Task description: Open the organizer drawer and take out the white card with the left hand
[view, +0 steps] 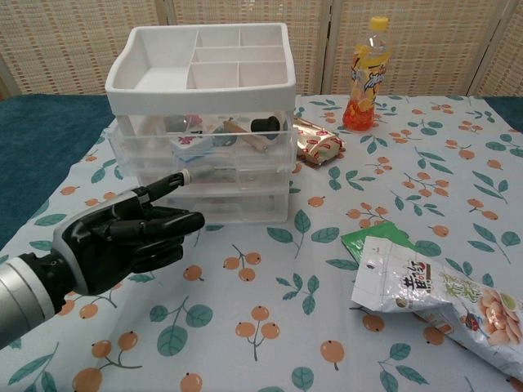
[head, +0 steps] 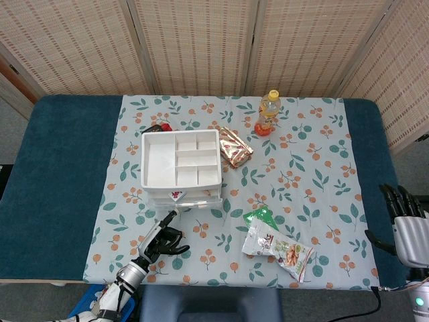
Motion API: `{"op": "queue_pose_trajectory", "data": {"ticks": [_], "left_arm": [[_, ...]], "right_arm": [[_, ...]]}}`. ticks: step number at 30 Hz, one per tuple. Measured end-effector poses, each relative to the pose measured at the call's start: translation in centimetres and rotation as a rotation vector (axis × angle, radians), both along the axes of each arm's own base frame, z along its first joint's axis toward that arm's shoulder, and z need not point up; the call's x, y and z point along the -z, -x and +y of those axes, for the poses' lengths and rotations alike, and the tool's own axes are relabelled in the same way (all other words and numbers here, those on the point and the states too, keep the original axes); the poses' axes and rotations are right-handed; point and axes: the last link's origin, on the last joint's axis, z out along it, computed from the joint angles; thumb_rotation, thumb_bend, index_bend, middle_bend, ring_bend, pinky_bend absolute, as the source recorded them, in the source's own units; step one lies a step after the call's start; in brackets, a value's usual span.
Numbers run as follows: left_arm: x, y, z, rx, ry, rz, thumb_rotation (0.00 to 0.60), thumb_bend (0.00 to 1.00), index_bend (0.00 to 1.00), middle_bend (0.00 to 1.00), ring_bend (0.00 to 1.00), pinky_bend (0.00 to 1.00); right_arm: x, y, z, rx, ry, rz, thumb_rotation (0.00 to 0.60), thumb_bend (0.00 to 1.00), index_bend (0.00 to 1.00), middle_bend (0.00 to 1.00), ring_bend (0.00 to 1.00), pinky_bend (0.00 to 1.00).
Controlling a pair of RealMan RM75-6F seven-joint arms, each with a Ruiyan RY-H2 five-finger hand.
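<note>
The clear organizer (view: 204, 188) with a white compartment tray (head: 179, 158) on top stands left of centre on the floral cloth. Its upper drawer (view: 196, 158) is slid out a little toward me. A white card (view: 189, 144) with a red mark (head: 176, 194) lies in that drawer near the front, among other small items. My left hand (view: 122, 237) is just in front of the organizer, its forefinger (view: 173, 180) stretched up to the drawer's front lip, the other fingers curled in, holding nothing. My right hand (head: 407, 228) stands at the table's right edge, fingers spread, empty.
A snack bag (view: 433, 298) over a green packet (view: 372, 238) lies at the front right. An orange drink bottle (view: 366, 77) and a red-gold wrapper (view: 317, 140) stand behind and right of the organizer. A small dark and red object (head: 158, 127) sits behind it.
</note>
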Motion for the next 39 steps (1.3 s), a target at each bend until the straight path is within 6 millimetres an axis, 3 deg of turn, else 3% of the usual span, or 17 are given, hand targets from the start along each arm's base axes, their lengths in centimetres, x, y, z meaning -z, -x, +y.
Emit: {"op": "queue_pose_trajectory", "data": {"ticks": [14, 21, 29, 33, 39], "left_arm": [[-3.9, 4.0, -0.9, 0.111, -0.122, 0.32, 0.6, 0.12, 0.27, 0.9, 0.99, 1.0], [-7.6, 5.2, -0.9, 0.253, -0.295, 0.547, 0.6, 0.12, 0.27, 0.9, 0.99, 1.0], [-11.4, 4.8, 0.2, 0.412, -0.513, 0.776, 0.6, 0.12, 0.17, 0.9, 1.0, 1.0], [-13.2, 3.6, 1.6, 0.469, -0.605, 0.845, 0.6, 0.12, 0.15, 0.9, 1.0, 1.0], [-13.1, 2.7, 2.4, 0.51, -0.587, 0.873, 0.6, 0.12, 0.14, 0.9, 1.0, 1.0]], "right_arm": [[-1.5, -0.6, -0.3, -0.025, 0.041, 0.029, 0.6, 0.21, 0.0, 0.07, 0.0, 0.09], [-2.1, -1.0, -0.6, -0.032, 0.066, 0.02, 0.6, 0.21, 0.0, 0.07, 0.0, 0.09], [-2.5, -1.5, -0.7, -0.016, 0.07, 0.015, 0.6, 0.21, 0.0, 0.07, 0.0, 0.09], [-2.0, -1.5, -0.6, -0.028, 0.04, 0.01, 0.6, 0.21, 0.0, 0.07, 0.0, 0.09], [-1.1, -1.1, -0.3, -0.037, 0.003, -0.002, 0.6, 0.22, 0.0, 0.07, 0.0, 0.09]]}}
